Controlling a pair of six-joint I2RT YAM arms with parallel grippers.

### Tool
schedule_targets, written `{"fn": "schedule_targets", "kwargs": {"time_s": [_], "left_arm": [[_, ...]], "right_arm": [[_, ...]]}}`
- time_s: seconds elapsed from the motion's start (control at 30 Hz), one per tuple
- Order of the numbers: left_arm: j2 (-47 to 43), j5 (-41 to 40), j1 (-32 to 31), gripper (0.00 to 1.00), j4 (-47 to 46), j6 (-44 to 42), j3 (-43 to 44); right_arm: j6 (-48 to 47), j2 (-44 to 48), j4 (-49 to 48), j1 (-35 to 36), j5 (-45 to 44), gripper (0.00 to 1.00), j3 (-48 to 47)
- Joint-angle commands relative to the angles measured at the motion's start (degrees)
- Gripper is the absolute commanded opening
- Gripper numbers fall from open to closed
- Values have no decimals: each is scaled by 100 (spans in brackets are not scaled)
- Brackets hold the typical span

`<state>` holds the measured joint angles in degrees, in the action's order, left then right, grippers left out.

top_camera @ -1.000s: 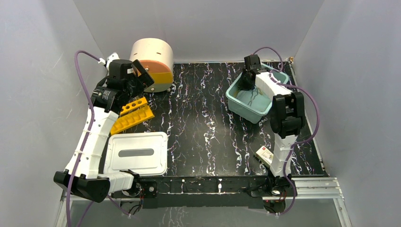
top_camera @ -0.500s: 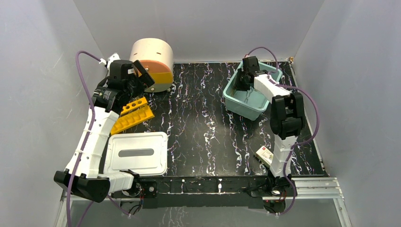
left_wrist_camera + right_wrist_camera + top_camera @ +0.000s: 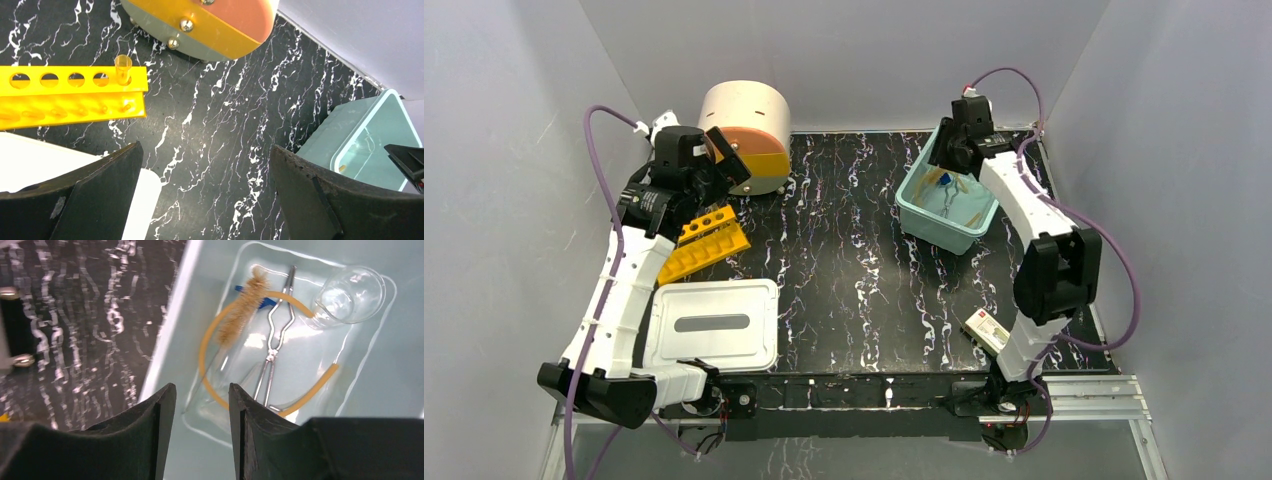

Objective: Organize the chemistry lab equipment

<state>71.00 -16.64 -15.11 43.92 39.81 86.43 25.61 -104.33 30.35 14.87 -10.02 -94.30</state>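
Note:
The teal bin (image 3: 924,222) at the back right holds the small lab items. In the right wrist view I see an amber rubber hose (image 3: 202,347) curled in a loop, a wire metal clamp (image 3: 272,340), a bristle brush over a blue piece (image 3: 267,302), a small clear glass flask (image 3: 350,295) and a thin glass rod (image 3: 200,390). My right gripper (image 3: 200,387) hovers above the bin (image 3: 175,305), open and empty; it also shows from above (image 3: 944,165). The orange-yellow holed rack (image 3: 704,242) lies at the left, with one tube (image 3: 122,67) in it. My left gripper (image 3: 205,147) is wide open and empty above the table beside the rack (image 3: 75,95).
A round beige drum with an orange panel (image 3: 746,135) stands at the back left, right by my left gripper (image 3: 724,165). A white lid (image 3: 714,325) lies at the front left. A small white box with a red label (image 3: 986,328) lies by the right arm's base.
My right gripper has risen out of the bin toward the back, and the items inside now show. The bin has slid slightly left. The left arm has not moved.

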Motion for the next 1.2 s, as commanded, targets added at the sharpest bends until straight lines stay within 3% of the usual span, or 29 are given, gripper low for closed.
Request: {"fn": "schedule_targets", "kwargs": {"time_s": [0.0, 0.3, 0.43, 0.5, 0.6, 0.7, 0.9, 1.07, 1.17], "left_arm": [[-123, -125, 26, 98, 2, -263, 462], [-104, -300, 26, 98, 87, -430, 1105], [-125, -378, 27, 98, 120, -442, 1311], [-135, -484, 15, 98, 46, -834, 1449], [-113, -1596, -212, 98, 111, -1389, 1908], [-189, -2027, -430, 98, 27, -1756, 2169], [-304, -2108, -473, 98, -44, -1857, 2198], [-368, -2014, -498, 98, -64, -1816, 2039], [-326, -1992, -501, 98, -57, -1772, 1935]], "right_arm": [[-118, 699, -43, 336, 302, 52, -180], [-253, 1432, -751, 2233, 467, 58, 919], [-498, 989, -928, 3437, 502, 60, 1001], [-760, 604, -879, 3993, 342, 63, 791], [-941, 5, -788, 4532, 197, 63, 391], [-1083, -445, -1004, 4817, 207, 63, 151], [-1326, -1458, -1350, 5033, 300, 64, -293], [-1239, -2253, -1114, 5041, -28, 61, -1030], [-1176, -2948, -360, 5099, -356, 55, -2003]]}}
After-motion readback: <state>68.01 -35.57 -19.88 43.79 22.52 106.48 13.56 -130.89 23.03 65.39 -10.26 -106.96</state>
